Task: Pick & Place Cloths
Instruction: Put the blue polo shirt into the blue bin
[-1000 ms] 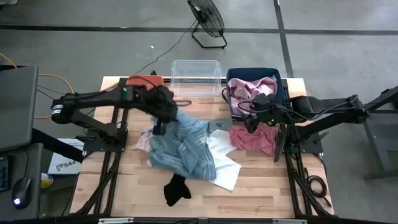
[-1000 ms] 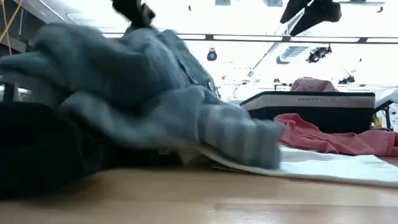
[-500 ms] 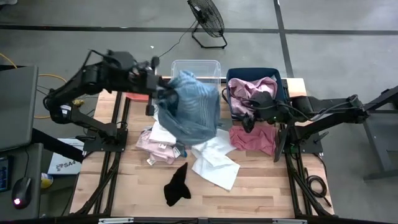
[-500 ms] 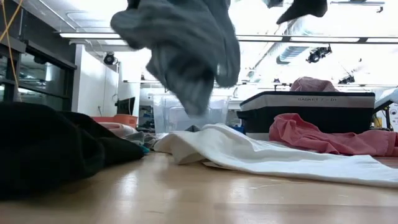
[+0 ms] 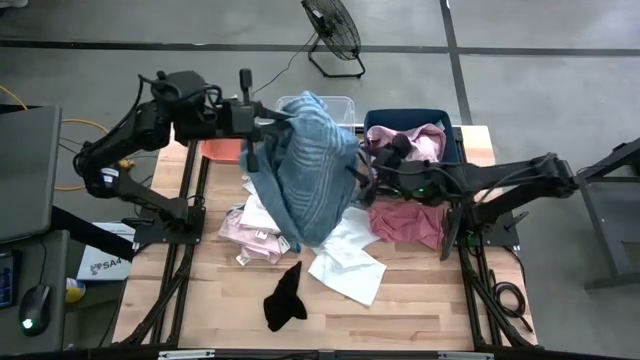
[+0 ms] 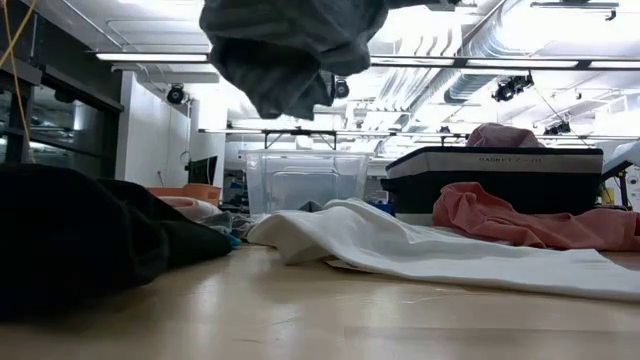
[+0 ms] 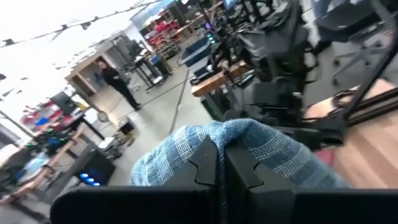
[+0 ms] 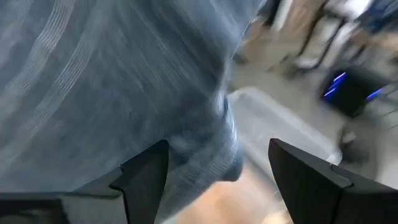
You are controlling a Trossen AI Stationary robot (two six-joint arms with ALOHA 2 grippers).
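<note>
The left gripper (image 5: 262, 128) is pinching the large blue-striped cloth (image 5: 308, 165) between closed fingers and holding it aloft in the upper middle of the high view, so that it is hanging in the air well above the table. The right gripper (image 5: 362, 177) is reaching toward the cloth's right edge with its fingers (image 8: 144, 175) spread apart and nothing between them. The cloth is hanging wide, so its lower folds could be catching the bin's rim or trailing outside if released too early, and the two grippers, now near each other, could be tangling in the same fabric. Below, the white cloth (image 5: 345, 260), pale pink cloth (image 5: 250, 232), dark red cloth (image 5: 405, 222) and small black cloth (image 5: 283, 300) are lying on the wooden table (image 5: 420, 300). A floor fan (image 5: 332, 30) is standing on the grey concrete floor beyond the table.
</note>
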